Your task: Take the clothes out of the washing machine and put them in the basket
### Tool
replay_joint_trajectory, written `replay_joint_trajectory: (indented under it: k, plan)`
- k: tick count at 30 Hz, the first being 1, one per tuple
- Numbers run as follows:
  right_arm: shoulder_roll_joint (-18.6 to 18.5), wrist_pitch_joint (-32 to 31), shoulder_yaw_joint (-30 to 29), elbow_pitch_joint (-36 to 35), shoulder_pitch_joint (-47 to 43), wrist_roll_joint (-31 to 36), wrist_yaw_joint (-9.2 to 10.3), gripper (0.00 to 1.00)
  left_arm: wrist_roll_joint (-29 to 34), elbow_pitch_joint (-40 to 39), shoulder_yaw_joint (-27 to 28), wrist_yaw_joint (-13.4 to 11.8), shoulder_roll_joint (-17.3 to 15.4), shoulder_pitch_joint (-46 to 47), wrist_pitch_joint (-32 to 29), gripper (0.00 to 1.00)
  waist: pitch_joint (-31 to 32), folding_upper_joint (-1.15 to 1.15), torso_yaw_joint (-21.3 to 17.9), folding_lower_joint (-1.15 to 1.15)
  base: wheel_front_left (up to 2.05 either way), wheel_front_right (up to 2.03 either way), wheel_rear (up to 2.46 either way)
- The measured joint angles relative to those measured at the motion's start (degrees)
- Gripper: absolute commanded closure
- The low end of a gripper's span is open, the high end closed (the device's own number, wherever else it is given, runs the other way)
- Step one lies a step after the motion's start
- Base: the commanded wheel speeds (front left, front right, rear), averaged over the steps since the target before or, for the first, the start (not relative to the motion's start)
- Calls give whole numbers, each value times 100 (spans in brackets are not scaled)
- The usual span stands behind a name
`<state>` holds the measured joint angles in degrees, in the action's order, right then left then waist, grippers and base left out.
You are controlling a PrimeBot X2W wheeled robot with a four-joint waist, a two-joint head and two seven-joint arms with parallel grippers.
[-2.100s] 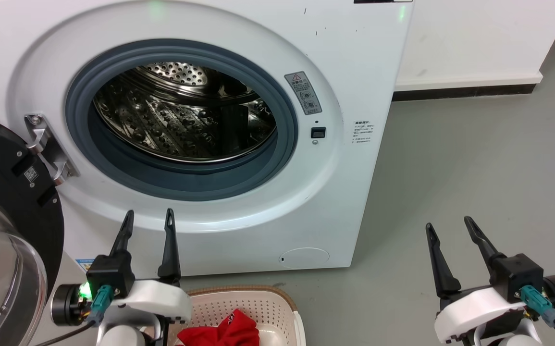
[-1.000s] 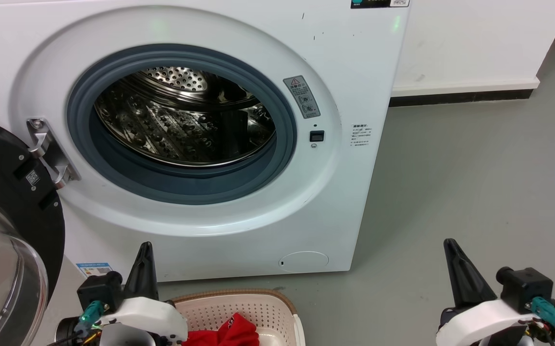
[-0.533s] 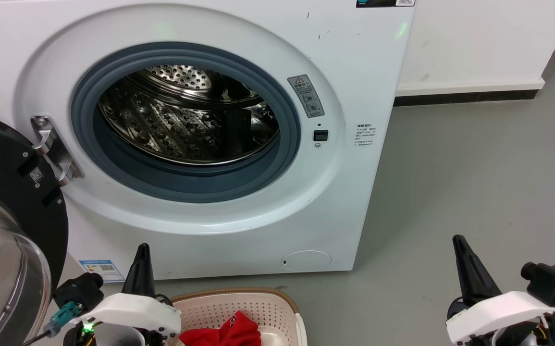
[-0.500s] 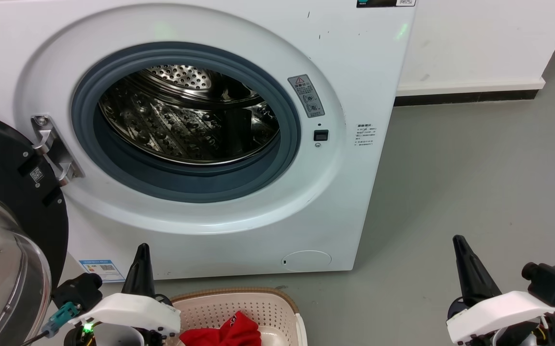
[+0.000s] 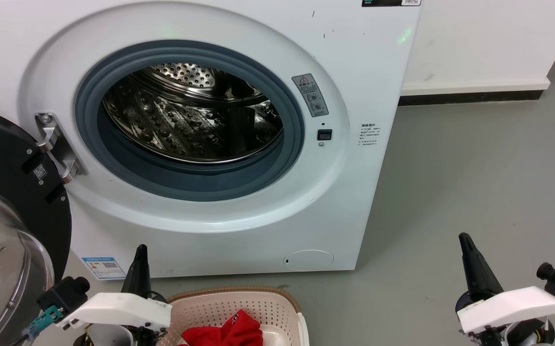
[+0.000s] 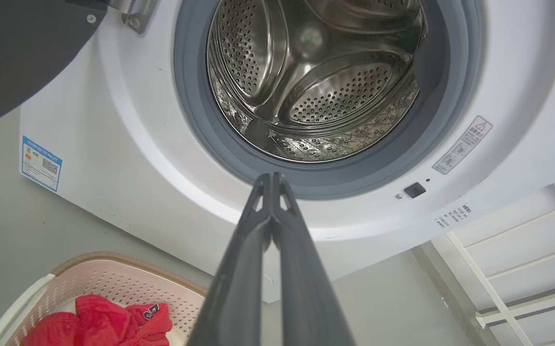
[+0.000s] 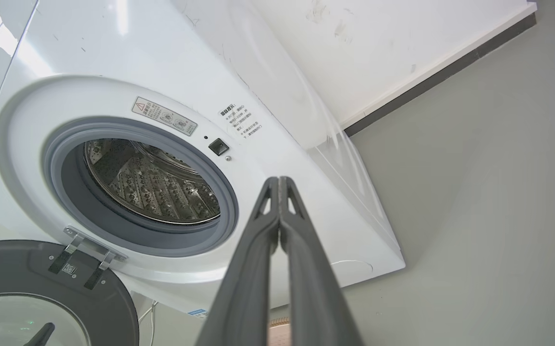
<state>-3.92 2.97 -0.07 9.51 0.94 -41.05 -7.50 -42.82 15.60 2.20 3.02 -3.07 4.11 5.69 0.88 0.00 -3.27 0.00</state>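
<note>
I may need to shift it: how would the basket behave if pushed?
The basket is low and wide, so it probably slides rather than tips. Perforated plastic with the clothes inside: likely light. The smooth floor should offer little grip.

White front-loading washing machine [image 5: 363,72] on the floor, black-framed glass door [image 5: 3,158] swung wide open at the left, perforated steel drum [image 5: 191,120] gleaming through the grey-rimmed porthole. Just before it, low cream perforated basket [image 5: 267,310] with brown rim, holding a crumpled red garment [image 5: 231,332].
</note>
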Motion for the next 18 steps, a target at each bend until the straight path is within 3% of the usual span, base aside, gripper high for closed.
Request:
replay_joint_trajectory:
  k: [18]
  plan:
    - [-25,-187,-101,122,130,-1444,0,100,-1340,-40,120,103,5,56,-335,100,-22,0,66,0,0,0,0]
